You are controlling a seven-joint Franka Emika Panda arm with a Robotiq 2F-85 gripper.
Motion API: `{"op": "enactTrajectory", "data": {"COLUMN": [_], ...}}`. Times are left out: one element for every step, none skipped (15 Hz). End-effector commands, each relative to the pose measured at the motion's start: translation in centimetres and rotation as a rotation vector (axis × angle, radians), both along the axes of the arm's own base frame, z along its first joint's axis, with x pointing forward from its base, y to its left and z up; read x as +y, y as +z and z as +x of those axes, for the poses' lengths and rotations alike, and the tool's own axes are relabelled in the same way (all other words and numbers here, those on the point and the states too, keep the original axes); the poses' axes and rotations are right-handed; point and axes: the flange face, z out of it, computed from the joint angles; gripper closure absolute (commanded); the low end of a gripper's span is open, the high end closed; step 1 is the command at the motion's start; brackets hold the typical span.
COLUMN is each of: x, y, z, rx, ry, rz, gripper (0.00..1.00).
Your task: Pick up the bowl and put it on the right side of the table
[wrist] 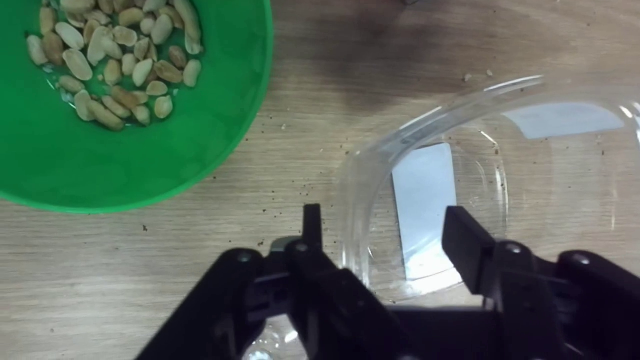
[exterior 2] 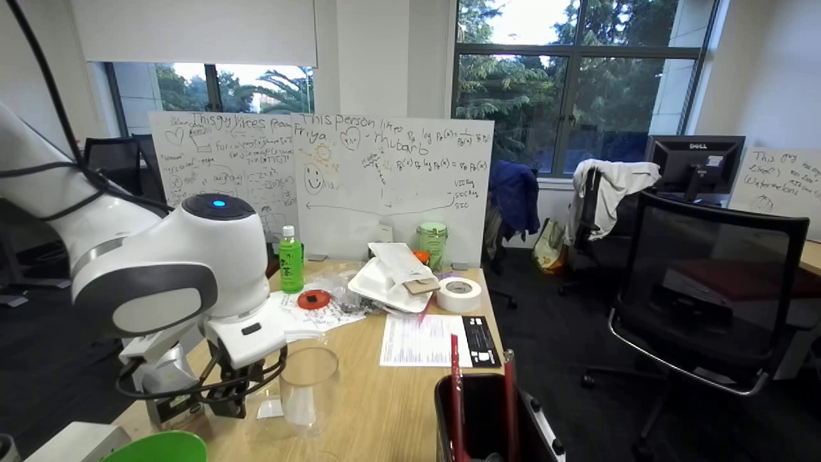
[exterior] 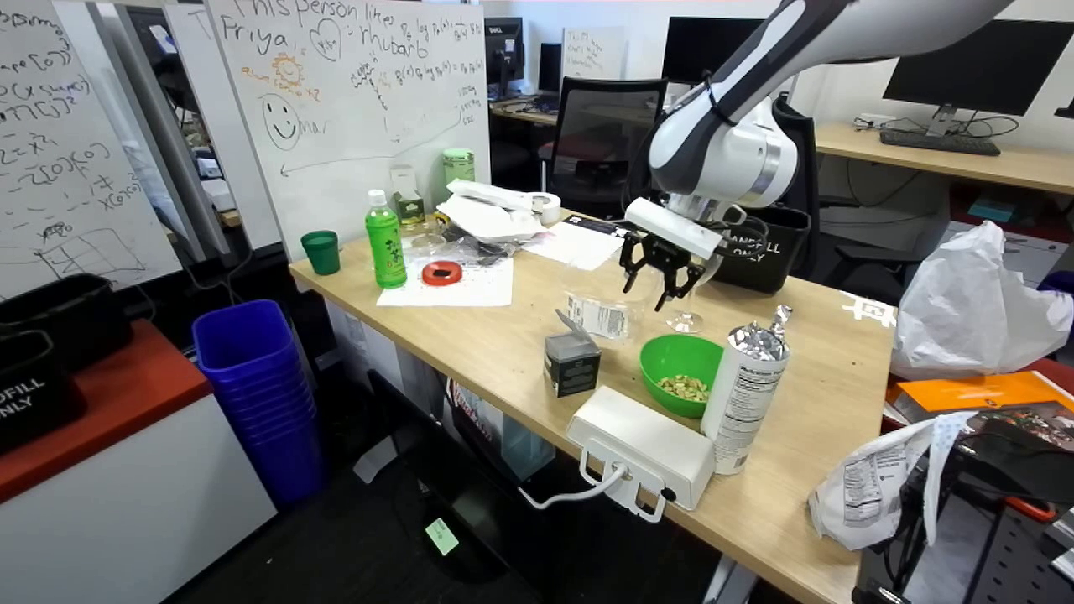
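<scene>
Green bowl (wrist: 150,162) with nuts (wrist: 113,71) in it; the clear bowl (wrist: 487,190) sits on the desk (exterior: 831,361) just beside the green bowl, bare wood showing between the 2; the claw (wrist: 384,230) hangs near the green bowl, its 2 fingers spread apart, in the wrist view 1 over the clear bowl and 1 just outside its wall; near the green bowl stand 1 small dark box (exterior: 574,369) and 1 white canister (exterior: 747,403).

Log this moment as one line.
Black two-finger claw: open | clear wide-rimmed plastic bowl: on light-wood table, ungripped, rim between fingers in wrist view | bright green round bowl: holds peanuts
</scene>
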Motion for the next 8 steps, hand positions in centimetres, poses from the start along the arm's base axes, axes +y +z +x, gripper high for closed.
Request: {"op": "enactTrajectory", "data": {"x": [-0.05, -0.03, 0.00, 0.03, 0.05, 0.10, 0.19, 0.26], "y": [-0.26, -0.27, -0.36, -0.44, -0.49, -0.48, -0.47, -0.44], "z": [0.42, 0.43, 0.39, 0.35, 0.32, 0.33, 0.36, 0.38], "rx": [-0.001, 0.002, 0.008, 0.014, 0.017, 0.020, 0.024, 0.024], "ry": [-0.014, -0.014, -0.013, -0.013, -0.013, -0.010, -0.003, 0.002], "rz": [-0.029, -0.034, -0.037, -0.041, -0.045, -0.047, -0.042, -0.044], "gripper": [0.66, 0.72, 0.80, 0.86, 0.94, 0.99, 1.00, 1.00]}}
